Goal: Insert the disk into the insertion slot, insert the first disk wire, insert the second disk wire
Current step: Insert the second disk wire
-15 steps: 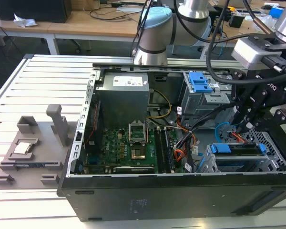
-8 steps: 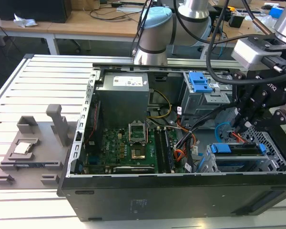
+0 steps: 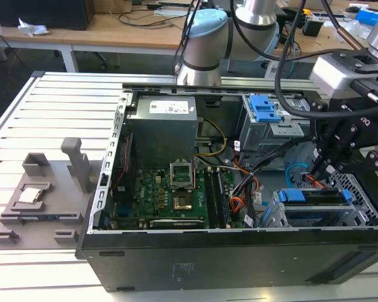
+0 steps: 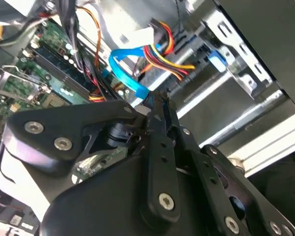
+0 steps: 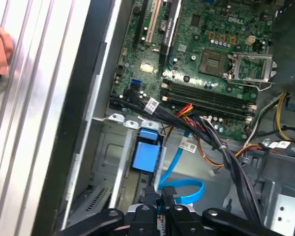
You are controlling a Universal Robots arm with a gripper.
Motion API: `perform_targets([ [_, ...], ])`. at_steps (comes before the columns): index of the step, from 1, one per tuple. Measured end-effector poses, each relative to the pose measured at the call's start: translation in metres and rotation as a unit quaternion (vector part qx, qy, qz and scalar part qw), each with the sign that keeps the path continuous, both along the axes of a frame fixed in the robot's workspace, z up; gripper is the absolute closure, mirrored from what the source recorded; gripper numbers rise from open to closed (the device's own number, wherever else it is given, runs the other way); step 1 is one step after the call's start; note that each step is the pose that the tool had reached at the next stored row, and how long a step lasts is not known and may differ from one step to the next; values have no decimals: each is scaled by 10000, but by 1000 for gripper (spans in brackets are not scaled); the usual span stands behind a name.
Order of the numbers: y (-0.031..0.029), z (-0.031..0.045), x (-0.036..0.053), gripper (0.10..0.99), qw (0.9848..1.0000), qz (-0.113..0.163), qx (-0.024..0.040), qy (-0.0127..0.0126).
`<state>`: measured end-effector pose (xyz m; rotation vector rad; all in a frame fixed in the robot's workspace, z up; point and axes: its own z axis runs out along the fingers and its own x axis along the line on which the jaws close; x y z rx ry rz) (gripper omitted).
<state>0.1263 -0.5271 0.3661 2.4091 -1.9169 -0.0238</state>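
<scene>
The disk (image 3: 315, 204) sits inside the insertion slot (image 3: 359, 217), the low silver cage at the front corner of the open computer case (image 3: 176, 264) on the exterior view's right. Its blue carrier shows as a bright bar along the top of the cage, so the disk looks like it is already in. The gripper (image 3: 320, 168) hangs just above the back of the disk, with its thin black fingers (image 4: 160, 115) pressed close together. In the second wrist view the tips seem to pinch the end of a flat blue cable (image 4: 125, 73), which loops away from them. I judge the cable is being held, but the plug itself is hidden behind the fingers. In the first wrist view the same blue cable curls right by the gripper tips, near a blue clip (image 5: 146, 157). A bunch of red, yellow and orange wires (image 4: 164, 51) runs to a black plug close by. The green motherboard (image 3: 170, 195) lies further in, and a taller grey cage with a blue clip (image 3: 264, 108) stands at the back. A person's hand (image 5: 0, 49) rests on the table edge. The plug could miss its socket if it is tilted, and the pins could bend. The loose wires nearby could snag the fingers.
</scene>
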Motion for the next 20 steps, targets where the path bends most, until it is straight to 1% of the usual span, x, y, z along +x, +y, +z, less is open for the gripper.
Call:
perform_targets([
  [1, -62, -14, 0, 922, 10000, -13, 0, 0],
  [3, -65, -31, 0, 922, 9999, -147, 0, 0],
  [4, -65, -47, 0, 922, 9995, -309, 0, 0],
  [7, -65, -89, 0, 922, 9981, -624, 0, 0],
  [9, -64, -124, 5, 922, 9967, -817, 0, 0],
  [10, -64, -135, 14, 922, 9963, -859, 0, 0],
  [12, -64, -157, 60, 922, 9961, -881, -1, 1],
  [14, -62, -187, 64, 922, 9961, -881, -2, 2],
  [20, -21, -226, 88, 922, 9961, -882, -2, 3],
])
